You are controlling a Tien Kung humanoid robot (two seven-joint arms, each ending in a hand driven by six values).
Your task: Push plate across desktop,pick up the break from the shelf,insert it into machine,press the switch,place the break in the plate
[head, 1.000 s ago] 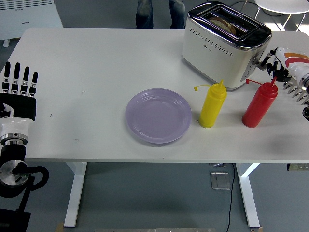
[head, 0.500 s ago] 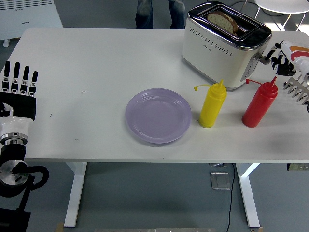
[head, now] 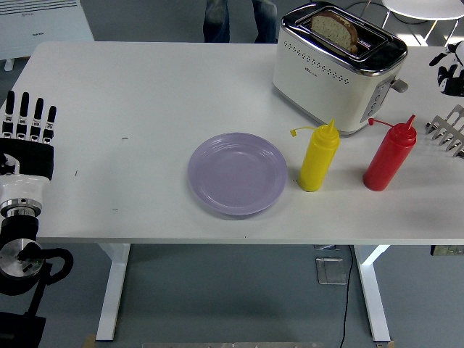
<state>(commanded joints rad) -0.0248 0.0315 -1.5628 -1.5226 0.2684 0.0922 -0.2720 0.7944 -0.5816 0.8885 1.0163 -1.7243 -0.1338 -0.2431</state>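
A lilac plate (head: 238, 172) lies mid-table near the front edge with nothing on it. Behind it to the right stands the white and chrome toaster (head: 337, 72), and a bread slice (head: 335, 29) sticks up out of its slot. The toaster's side lever (head: 398, 85) sits high, and nothing touches it. My right hand (head: 451, 71) shows only partly at the right picture edge, clear of the toaster and above the wire shelf (head: 448, 130). At the table's left edge my left hand (head: 29, 119) rests with fingers straight and holds nothing.
A yellow squeeze bottle (head: 319, 156) and a red one (head: 390, 154) stand in front of the toaster, right of the plate. A person's legs (head: 239, 18) show beyond the far edge. A white heater (head: 43, 25) stands at the back left.
The bread has risen from deep in the slot to standing well out of it. My right hand has pulled away from the lever, up and to the right. The left arm has not moved.
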